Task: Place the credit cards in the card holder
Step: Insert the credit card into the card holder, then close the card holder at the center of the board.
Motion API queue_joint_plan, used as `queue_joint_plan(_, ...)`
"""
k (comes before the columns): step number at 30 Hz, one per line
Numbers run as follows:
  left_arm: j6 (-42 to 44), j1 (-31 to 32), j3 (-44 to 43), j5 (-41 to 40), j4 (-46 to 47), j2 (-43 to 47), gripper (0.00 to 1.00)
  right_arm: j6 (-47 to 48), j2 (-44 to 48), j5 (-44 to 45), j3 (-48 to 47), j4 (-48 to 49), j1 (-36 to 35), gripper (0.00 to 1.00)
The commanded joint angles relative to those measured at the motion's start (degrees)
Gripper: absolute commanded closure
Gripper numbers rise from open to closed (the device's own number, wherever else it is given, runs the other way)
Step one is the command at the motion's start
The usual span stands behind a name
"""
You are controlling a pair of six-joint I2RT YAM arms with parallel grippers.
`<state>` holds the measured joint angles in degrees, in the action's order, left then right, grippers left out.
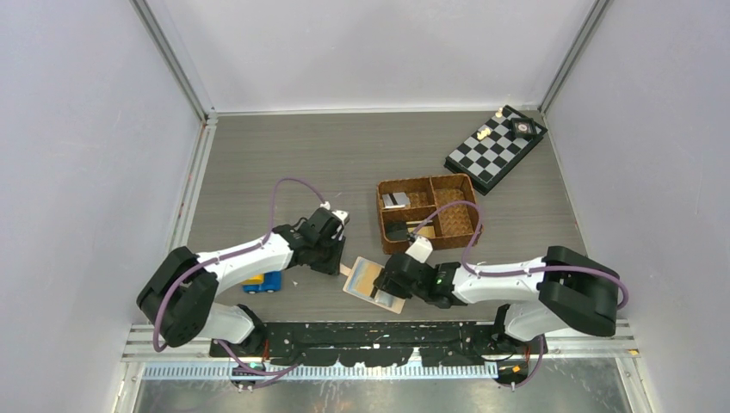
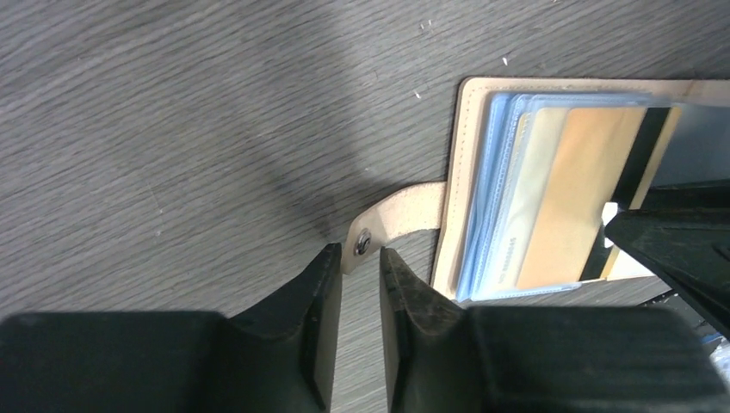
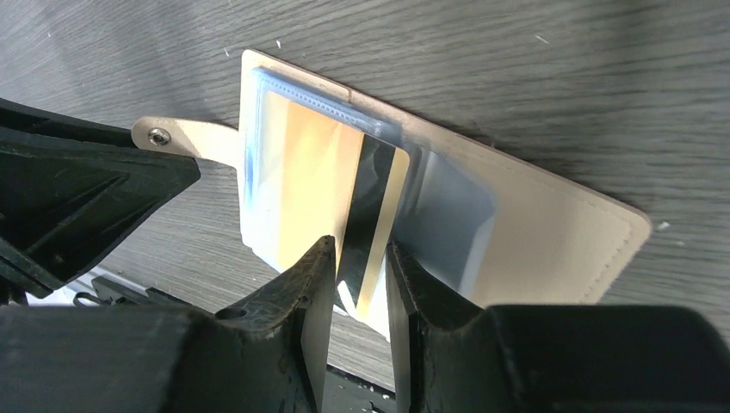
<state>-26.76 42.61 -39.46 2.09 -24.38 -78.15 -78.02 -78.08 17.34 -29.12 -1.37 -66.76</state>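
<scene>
Card half in, straight ahead of your right hand [image 3: 360, 258]

That hand pinched the yellow-tan card [image 3: 372, 215], long axis toward the card holder [image 3: 551, 232]; your left hand [image 2: 360, 267] stood narrow at its snap tab [image 2: 405, 215].

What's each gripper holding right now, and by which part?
Right gripper: pinching the yellow-tan card with the black stripe at its near edge, the rest in the open beige wallet. Left gripper: around the wallet's snap tab; contact unclear.

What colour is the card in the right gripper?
Yellow-tan card with a black stripe; right wrist view.
</scene>
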Motion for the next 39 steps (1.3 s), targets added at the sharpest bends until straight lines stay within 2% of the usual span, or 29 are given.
queue_joint_plan(1,0.3,-0.4,0.3,1.7,3.9,-0.4,0.81,2.5,-2.5,2.0,-3.7,1.1,-0.3,0.67)
queue_joint_plan(6,0.6,-0.4,0.7,2.3,4.4,-0.6,1.00,4.5,-4.6,2.2,-7.3,0.2,-0.4,0.68)
queue_joint_plan(15,0.9,-0.4,1.2,2.5,4.5,1.0,1.00,6.3,-8.1,2.3,-11.7,-2.1,-0.3,0.69)
queue_joint_plan(20,0.9,-0.5,0.0,0.5,0.8,4.9,1.00,8.3,-5.7,4.4,-13.0,-5.8,-0.4,0.67)
queue_joint_plan(27,2.3,-0.6,-2.8,-1.6,-5.2,11.8,1.00,15.1,3.1,8.7,-13.5,-12.6,0.2,0.44)
queue_joint_plan(31,3.2,-0.7,-4.9,-1.7,-8.3,12.5,1.00,20.8,8.2,8.7,-13.8,-15.8,3.4,0.35)
queue_joint_plan(39,1.8,-0.6,-8.2,4.4,-7.5,11.1,1.00,26.3,16.2,-3.5,-8.8,-16.6,17.7,0.31)
